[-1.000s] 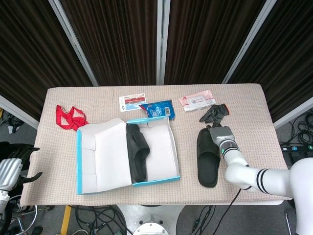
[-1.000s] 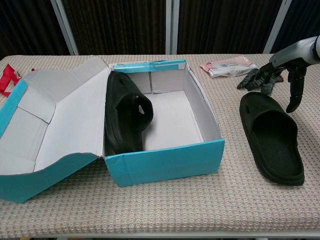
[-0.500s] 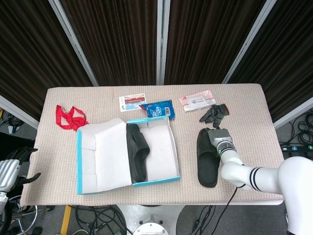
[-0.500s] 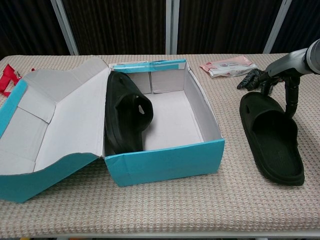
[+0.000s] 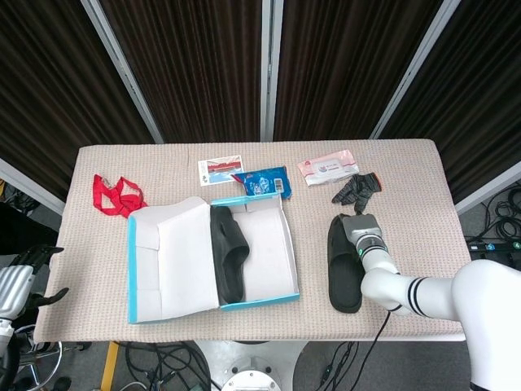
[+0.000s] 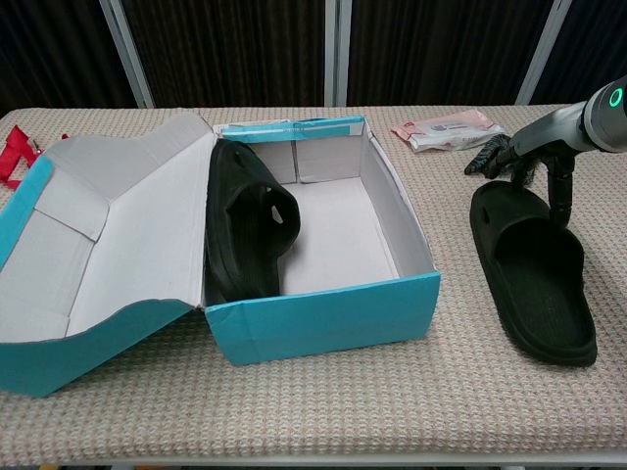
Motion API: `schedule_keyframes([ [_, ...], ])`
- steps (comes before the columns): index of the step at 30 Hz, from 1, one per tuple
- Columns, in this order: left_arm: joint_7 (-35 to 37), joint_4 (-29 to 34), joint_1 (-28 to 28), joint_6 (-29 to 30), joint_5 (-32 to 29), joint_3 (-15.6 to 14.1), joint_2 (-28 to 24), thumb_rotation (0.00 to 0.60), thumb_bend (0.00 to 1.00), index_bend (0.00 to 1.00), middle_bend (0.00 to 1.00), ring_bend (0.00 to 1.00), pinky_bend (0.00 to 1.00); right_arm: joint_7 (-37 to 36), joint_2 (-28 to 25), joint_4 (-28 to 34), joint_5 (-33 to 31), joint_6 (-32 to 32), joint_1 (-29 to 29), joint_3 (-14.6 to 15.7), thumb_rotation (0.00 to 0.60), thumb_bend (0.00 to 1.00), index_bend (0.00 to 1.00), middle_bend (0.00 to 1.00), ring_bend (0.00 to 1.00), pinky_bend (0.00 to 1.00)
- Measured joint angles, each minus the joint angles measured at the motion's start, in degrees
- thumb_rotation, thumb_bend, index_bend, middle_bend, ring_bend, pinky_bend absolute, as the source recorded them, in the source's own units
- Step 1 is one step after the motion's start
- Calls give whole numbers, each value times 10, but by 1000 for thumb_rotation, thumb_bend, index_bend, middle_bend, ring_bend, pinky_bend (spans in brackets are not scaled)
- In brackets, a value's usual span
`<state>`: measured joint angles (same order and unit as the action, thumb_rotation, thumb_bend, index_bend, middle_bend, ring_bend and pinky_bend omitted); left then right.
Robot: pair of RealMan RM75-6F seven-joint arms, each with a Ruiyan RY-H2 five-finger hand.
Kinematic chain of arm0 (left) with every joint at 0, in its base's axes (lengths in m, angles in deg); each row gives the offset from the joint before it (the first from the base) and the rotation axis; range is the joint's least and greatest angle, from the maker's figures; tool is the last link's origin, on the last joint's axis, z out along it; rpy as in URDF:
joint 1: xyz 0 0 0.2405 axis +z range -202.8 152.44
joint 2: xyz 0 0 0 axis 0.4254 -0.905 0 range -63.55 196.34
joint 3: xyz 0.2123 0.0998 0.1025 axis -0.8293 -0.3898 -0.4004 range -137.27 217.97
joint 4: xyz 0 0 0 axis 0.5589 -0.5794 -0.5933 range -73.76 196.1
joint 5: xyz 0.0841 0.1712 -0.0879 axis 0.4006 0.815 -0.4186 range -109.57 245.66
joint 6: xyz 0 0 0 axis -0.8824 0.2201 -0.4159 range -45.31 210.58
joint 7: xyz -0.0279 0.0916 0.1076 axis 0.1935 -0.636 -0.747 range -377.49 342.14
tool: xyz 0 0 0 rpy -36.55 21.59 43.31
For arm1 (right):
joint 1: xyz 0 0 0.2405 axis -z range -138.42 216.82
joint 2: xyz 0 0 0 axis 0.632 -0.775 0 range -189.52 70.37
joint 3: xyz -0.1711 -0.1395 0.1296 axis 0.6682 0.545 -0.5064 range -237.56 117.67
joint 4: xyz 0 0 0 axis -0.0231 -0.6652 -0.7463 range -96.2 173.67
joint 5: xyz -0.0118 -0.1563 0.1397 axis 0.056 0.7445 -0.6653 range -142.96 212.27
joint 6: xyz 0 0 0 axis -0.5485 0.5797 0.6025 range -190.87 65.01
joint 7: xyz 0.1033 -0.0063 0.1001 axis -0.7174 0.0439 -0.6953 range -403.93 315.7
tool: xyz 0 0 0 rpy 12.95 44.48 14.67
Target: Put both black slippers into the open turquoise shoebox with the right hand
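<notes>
The open turquoise shoebox [image 5: 259, 301] [image 6: 323, 315] sits left of centre with its lid folded out to the left. One black slipper [image 5: 229, 252] [image 6: 245, 227] stands on its side inside, against the left wall. The other black slipper [image 5: 344, 273] [image 6: 537, 279] lies flat on the table to the right of the box. My right hand [image 5: 358, 225] [image 6: 541, 164] is over that slipper's far end, with one finger [image 6: 561, 199] reaching down to its inner rim; the slipper still lies flat on the table. My left hand [image 5: 28, 265] hangs off the table's left edge, fingers apart and empty.
A black glove [image 5: 358, 189] [image 6: 493, 157] lies just behind the loose slipper. A pink wipes pack [image 5: 327, 167] [image 6: 446, 129], a blue packet [image 5: 262, 181] and a card [image 5: 221, 171] lie along the back. A red strap [image 5: 118, 195] is at far left.
My right hand has moved only slightly left and down at the slipper's far end. The slipper and the box have not moved.
</notes>
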<state>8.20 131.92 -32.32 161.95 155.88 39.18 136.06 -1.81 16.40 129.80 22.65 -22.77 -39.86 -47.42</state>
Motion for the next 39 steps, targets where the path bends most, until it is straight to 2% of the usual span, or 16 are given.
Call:
schedule_keyframes([
  [8,1,-1,0,-1,-1,0,1,600,175,222,229,129,197,10,5,-4,-7,6,-1,2,600,24,187,314,5,135],
  [12,0,-2,-1,-3,-1,-1,2,600,175,222,229,129,197,12,8,-6,-3,17,2,1,600,26,261,370,38,135],
  [26,2,-6,-2,-9,-4,0,4,600,175,222,229,129,197,23,20,-14,21,51,21,-18,600,45,458,435,95,134],
  [33,-1,-4,-3,-11,-4,0,4,600,175,222,229,130,197,2,7,2,76,74,42,-39,600,61,534,486,145,136],
  [39,-6,-1,-5,-13,-4,-1,4,600,175,222,229,129,196,-52,-38,49,173,99,77,-67,600,65,581,521,171,154],
])
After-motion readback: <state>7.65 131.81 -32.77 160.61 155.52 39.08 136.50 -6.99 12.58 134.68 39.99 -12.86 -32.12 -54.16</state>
